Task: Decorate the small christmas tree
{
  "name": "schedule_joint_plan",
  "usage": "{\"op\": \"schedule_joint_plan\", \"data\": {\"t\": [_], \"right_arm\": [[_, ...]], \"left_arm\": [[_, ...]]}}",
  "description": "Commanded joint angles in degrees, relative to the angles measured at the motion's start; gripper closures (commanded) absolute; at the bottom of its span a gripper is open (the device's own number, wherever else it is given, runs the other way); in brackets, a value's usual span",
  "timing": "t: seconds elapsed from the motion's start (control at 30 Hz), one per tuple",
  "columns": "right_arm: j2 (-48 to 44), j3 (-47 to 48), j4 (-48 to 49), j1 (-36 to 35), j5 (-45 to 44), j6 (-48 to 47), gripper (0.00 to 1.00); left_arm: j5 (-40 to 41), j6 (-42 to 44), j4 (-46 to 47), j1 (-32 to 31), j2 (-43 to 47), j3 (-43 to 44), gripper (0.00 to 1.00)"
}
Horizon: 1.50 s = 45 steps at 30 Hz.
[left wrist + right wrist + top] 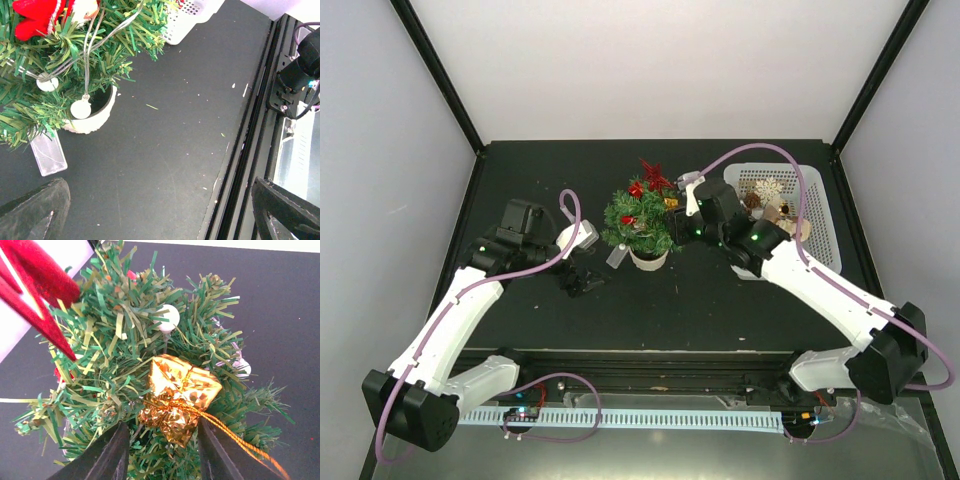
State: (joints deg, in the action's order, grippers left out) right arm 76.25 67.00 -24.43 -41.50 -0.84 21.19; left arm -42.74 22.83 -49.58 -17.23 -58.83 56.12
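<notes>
The small christmas tree stands in its white pot about the middle of the dark surface, a red star at its top and a pale tag lying on the surface just left of the pot. The white mesh basket sits to its right, towards the far right corner, with ornaments inside. The right end effector is in against the right side of the tree's upper branches. Seen from its own wrist, the right end effector is released: its two dark fingers stand apart with a shiny gold gift box ornament nestled in the green needles between them (a gap shows beside the left finger, though I cannot tell whether the other one touches the box). A gold cord trails from the box towards the lower right, and a small white bulb sits just above it. The left end effector hangs low over the surface just left and near of the pot, its fingers spread wide and grasping nothing. Its wrist view shows a thin light string with round white bulbs draped over the branches down to the pot's rim.
</notes>
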Motion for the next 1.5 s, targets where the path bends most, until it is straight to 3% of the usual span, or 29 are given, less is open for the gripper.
{"op": "schedule_joint_plan", "data": {"t": [0.0,0.33,0.73,0.87,1.03,1.1,1.47], "right_arm": [[-2.17,-0.30,0.33,0.23,0.03,-0.10,0.58],[-5.41,-0.48,-0.01,0.22,-1.68,0.17,0.40],[-10.10,-4.65,0.02,0.21,-3.39,1.37,0.39],[-11.98,-6.42,0.35,0.27,-5.52,1.99,0.49],[-10.97,-5.74,0.95,0.64,-7.13,2.34,0.80],[-10.10,-5.02,1.60,1.01,-7.63,2.51,0.87],[-2.95,-1.63,4.03,3.59,-4.76,3.19,0.94]], "left_arm": [[0.82,-0.69,0.91,0.45,1.13,0.49,0.01],[1.55,-0.56,0.98,0.53,1.21,0.32,0.01],[2.69,0.01,0.59,0.97,2.50,0.27,0.01],[3.04,0.28,0.02,1.06,2.51,1.00,0.01],[3.03,0.11,0.01,1.15,2.53,0.95,0.01],[3.20,0.10,0.08,1.22,2.80,0.80,0.01],[2.86,0.02,0.73,1.67,3.54,-0.09,0.01]]}}
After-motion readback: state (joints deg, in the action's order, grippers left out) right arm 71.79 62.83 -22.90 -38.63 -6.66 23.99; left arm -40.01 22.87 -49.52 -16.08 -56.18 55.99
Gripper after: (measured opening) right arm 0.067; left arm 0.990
